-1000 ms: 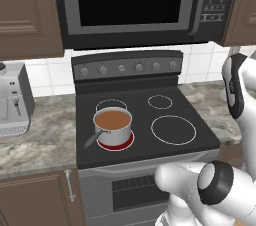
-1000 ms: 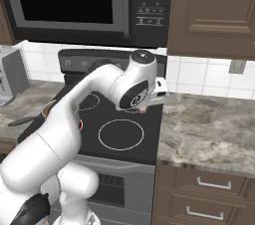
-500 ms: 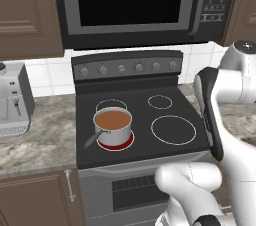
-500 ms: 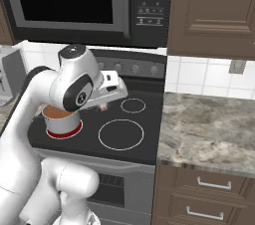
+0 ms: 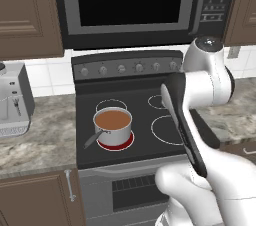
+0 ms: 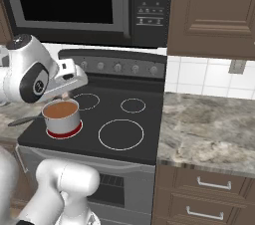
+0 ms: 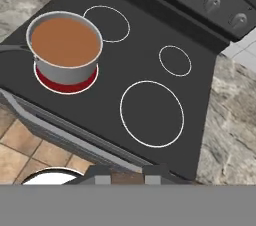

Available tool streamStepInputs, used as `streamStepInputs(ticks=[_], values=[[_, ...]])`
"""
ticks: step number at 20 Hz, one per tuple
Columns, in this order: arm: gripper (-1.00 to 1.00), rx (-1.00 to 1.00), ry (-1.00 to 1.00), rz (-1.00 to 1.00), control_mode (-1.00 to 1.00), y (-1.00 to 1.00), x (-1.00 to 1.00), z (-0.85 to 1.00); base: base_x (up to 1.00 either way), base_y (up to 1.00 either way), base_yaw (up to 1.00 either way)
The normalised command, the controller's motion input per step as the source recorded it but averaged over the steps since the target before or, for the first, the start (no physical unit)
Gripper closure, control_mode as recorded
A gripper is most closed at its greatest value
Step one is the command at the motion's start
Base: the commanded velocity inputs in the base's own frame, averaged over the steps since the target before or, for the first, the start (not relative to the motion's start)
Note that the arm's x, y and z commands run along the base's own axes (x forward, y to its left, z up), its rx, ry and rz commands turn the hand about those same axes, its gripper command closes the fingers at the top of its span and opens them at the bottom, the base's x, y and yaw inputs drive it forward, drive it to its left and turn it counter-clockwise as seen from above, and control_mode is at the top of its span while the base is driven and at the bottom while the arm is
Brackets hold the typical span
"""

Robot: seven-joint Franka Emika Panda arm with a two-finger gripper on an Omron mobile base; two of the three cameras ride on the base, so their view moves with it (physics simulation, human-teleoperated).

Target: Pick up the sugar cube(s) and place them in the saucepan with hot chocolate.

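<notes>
Saucepan (image 5: 113,126): stood on the stove's front-left burner, which glowed red (image 5: 115,142) beneath it; thin grey handle (image 5: 93,139) pointed toward the stove's front-left corner.
Hot chocolate (image 7: 64,41): filled the saucepan nearly to the rim as a flat reddish-brown disc.
Sugar cube: none made out on the stovetop or counter; a brownish sliver showed between the finger tips at the bottom of the hand view, too small to identify.
Claw (image 7: 127,175): hung above the stove's front edge, near the large front-right burner ring (image 7: 151,113), well apart from the saucepan; finger tips (image 7: 99,176) set close together, but cannot tell whether clenched on anything or released.
Arm (image 6: 31,75): reached in above the front edge of the stove, with the hand (image 6: 68,76) up over the saucepan in the right base view.
Stove (image 5: 145,145): black glass top with four rings, a row of knobs (image 5: 121,68) along the back panel.
Microwave (image 5: 130,5): mounted above the stove, dark door.
Counter (image 6: 209,134): grey stone on both sides of the stove.
Coffee machine (image 5: 12,101): sat on the counter left of the stove, against the back wall.
</notes>
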Motion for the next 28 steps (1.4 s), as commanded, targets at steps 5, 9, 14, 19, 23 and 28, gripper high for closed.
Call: streamStepInputs(ticks=[5,9,14,19,23,28], values=[[1.0,0.01,0.13,0.33,-1.0,0.82,0.07,0.0,0.0,0.0,0.0],[1.0,0.05,0.08,0.33,-1.0,0.46,0.22,-0.37,0.0,0.0,0.0],[1.0,0.0,0.12,0.16,-1.0,0.46,0.29,-0.54,0.0,0.0,0.0],[1.0,0.0,0.05,0.01,-1.0,0.39,0.36,-0.55,0.0,0.0,0.0],[1.0,0.0,0.0,0.0,-1.0,0.29,0.59,-0.38,0.0,0.0,0.0],[1.0,0.0,0.0,0.0,-1.0,0.24,0.73,-0.13,0.0,0.0,0.0]])
